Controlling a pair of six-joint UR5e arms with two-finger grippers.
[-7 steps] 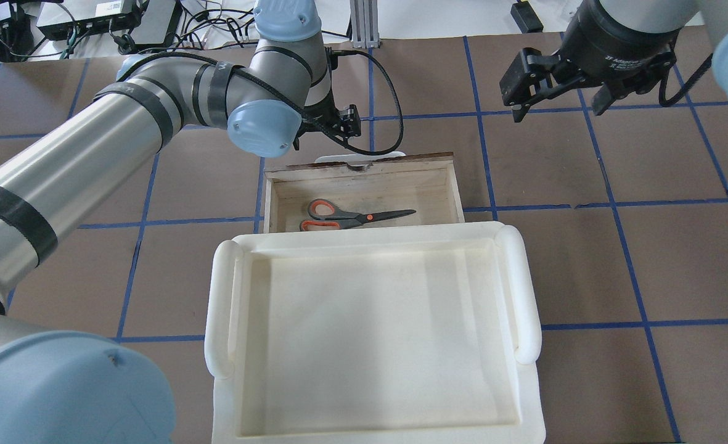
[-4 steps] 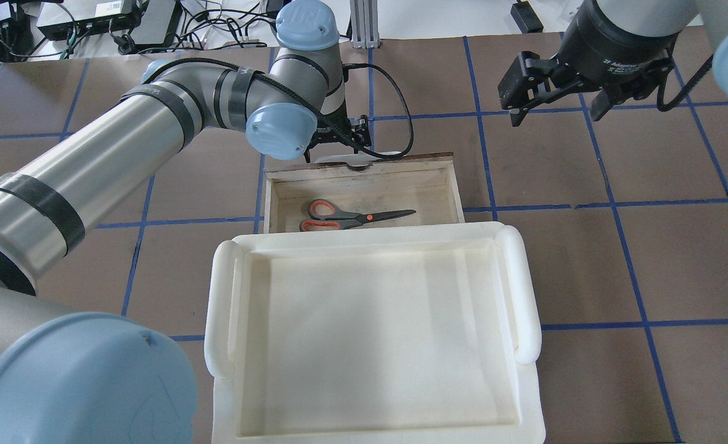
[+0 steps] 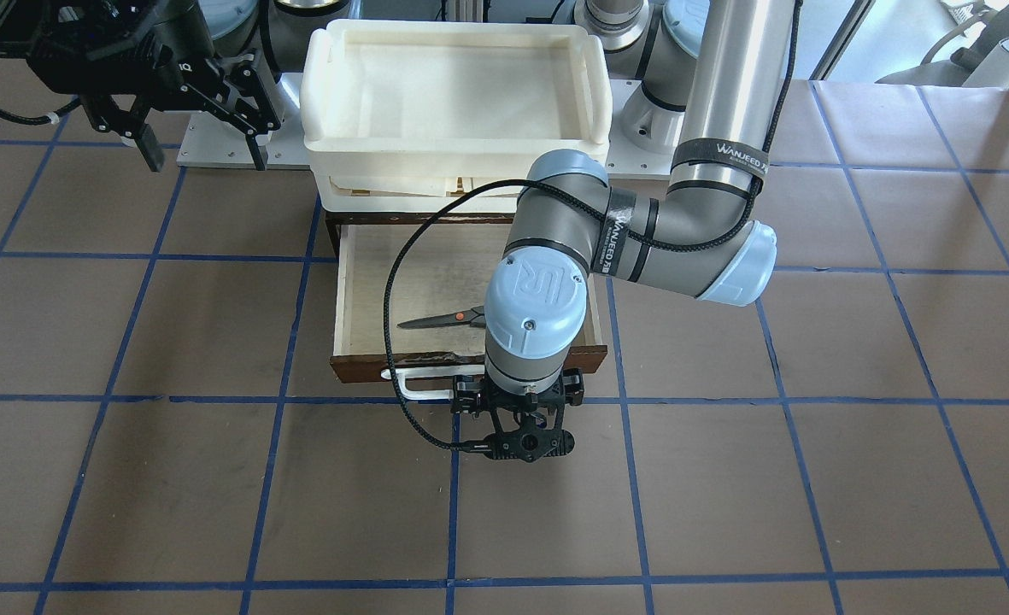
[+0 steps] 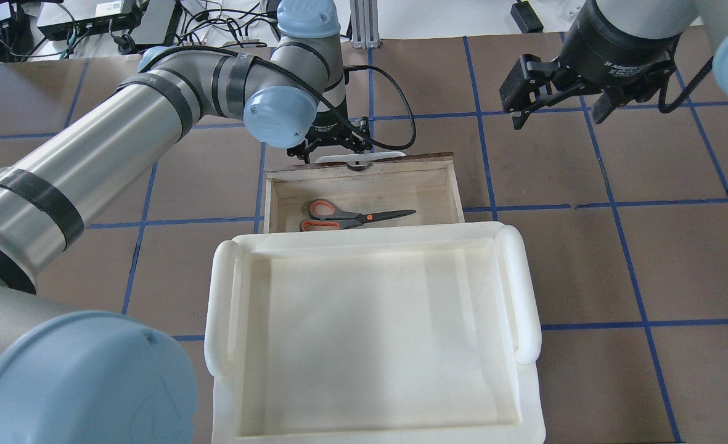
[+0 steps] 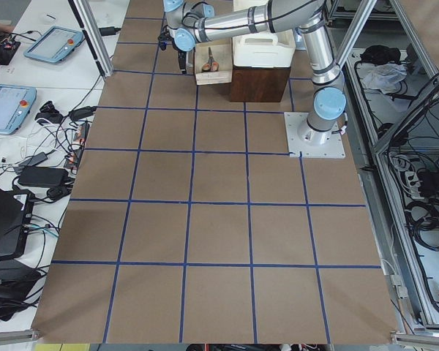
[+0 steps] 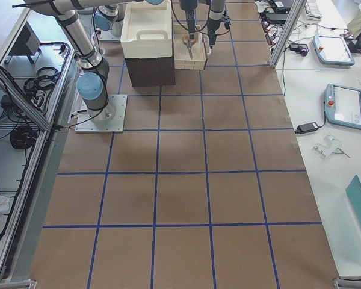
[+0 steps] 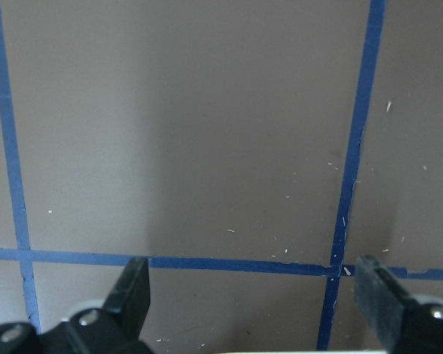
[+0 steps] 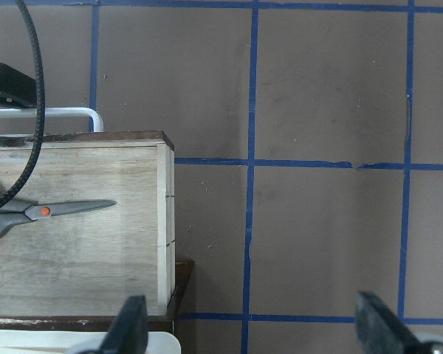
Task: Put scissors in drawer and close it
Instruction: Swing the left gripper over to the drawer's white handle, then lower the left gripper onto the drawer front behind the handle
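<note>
The scissors, grey with orange-red loop linings, lie flat inside the open wooden drawer; they also show in the front view and the right wrist view. The drawer's white bar handle sits on its dark front. My left gripper is open and empty, pointing down at the table just beyond the handle, fingers wide apart. My right gripper is open and empty, held high to the right of the drawer.
A cream-white plastic tray sits on top of the dark cabinet, above the drawer's back part. A black cable from the left wrist loops over the drawer. Brown table with blue tape grid lies all around.
My left arm's wrist has swung right and turned, bringing its gripper down close to the drawer's handle. The scissors, drawer and right gripper have hardly moved.
</note>
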